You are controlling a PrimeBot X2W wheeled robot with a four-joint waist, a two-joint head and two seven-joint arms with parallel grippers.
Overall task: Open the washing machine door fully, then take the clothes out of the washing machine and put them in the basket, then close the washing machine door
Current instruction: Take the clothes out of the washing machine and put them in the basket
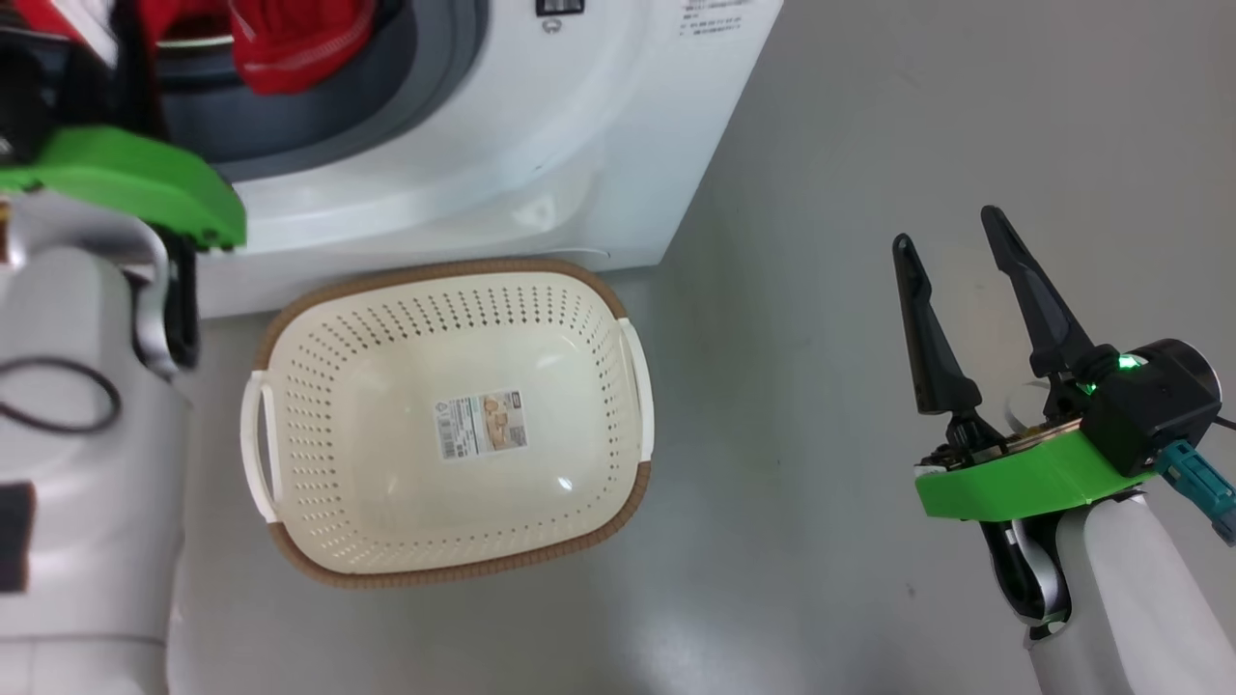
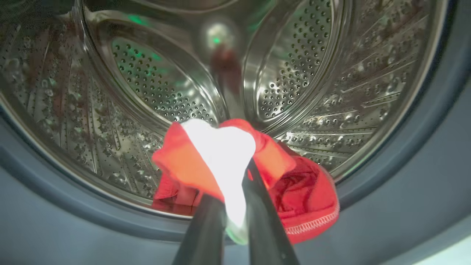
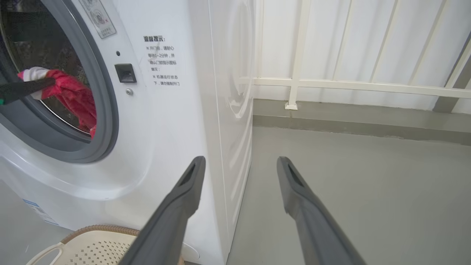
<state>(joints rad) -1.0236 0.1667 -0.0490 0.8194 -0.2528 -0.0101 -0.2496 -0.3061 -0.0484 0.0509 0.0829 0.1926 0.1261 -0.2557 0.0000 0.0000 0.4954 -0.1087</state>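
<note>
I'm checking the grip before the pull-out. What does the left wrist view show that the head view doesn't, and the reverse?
Left wrist view adds: the grip itself, the left tool shut on the clothes, pinching a white panel amid red fabric, with the perforated steel drum behind.
Head view adds: the basket, no clothes in it yet, on the floor before the washing machine, and the right tool open, holding nothing.
Shared: red clothes at the machine's grey-ringed opening.

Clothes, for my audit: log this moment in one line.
left gripper: shut on clothes at washing machine mouth; right gripper: open; basket: no clothes
</note>
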